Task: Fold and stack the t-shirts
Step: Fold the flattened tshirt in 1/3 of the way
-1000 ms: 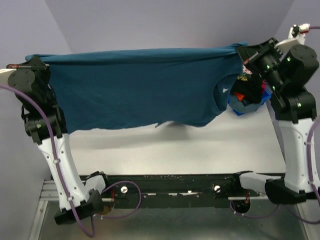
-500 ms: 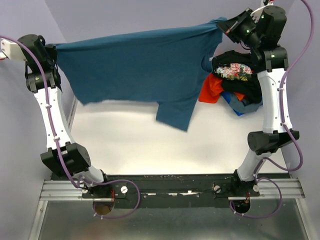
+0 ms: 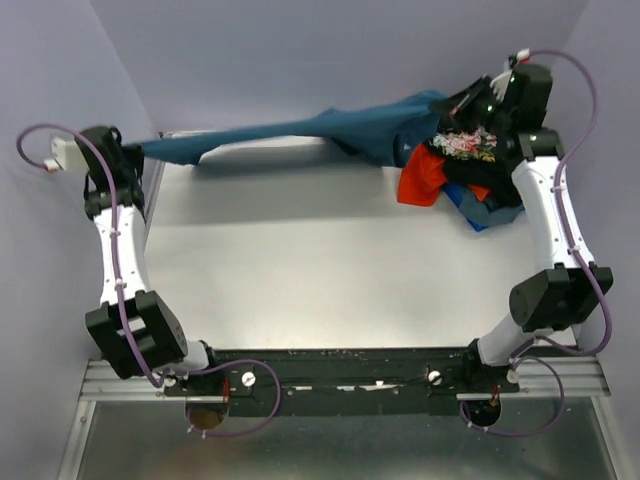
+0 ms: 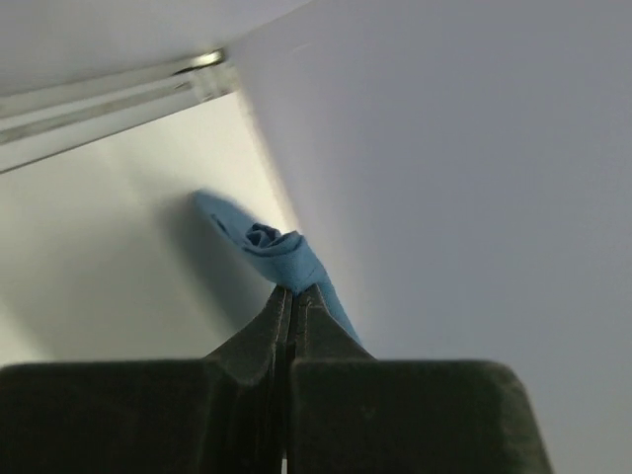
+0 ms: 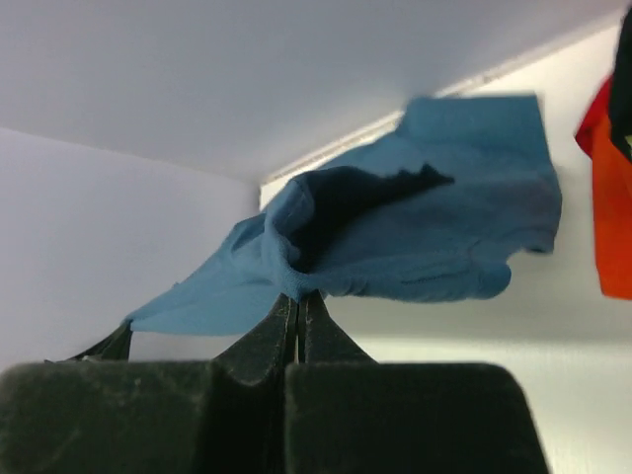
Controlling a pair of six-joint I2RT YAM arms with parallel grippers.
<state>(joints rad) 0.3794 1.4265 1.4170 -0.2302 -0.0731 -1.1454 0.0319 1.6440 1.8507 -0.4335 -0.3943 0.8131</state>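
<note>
left gripper (image 3: 140,150): sitting at the 10 o'clock corner of the table (image 3: 320,280), jaws pressed together and pinching a bunched edge of the teal shirt (image 3: 330,125). The wrist view is showing the cloth (image 4: 265,242) wedged at the fingertips.
left arm (image 3: 115,240): reaching up the left edge, nearly straight, wrist tucked against the side wall.
teal shirt: hanging as a twisted, slack band along the far edge, running from 10 to 1 o'clock between both grippers. It is looking roped rather than spread.
why: judging by the two-end hold, the arms are trying to lay the shirt out flat for folding. The open table at centre is waiting for it.
right gripper (image 3: 447,104): hovering at 1 o'clock, jaws together and clamping the shirt's other end (image 5: 425,237).
right arm (image 3: 545,210): stretching up the right edge, elbow at 4 o'clock, forearm passing over the pile.
pile: black floral shirt (image 3: 465,145), orange shirt (image 3: 420,180) and blue shirt (image 3: 480,215) are lying heaped and unfolded at 2 o'clock.
risk: the teal end is hanging just beside the pile and is likely to be snagging on it.
</note>
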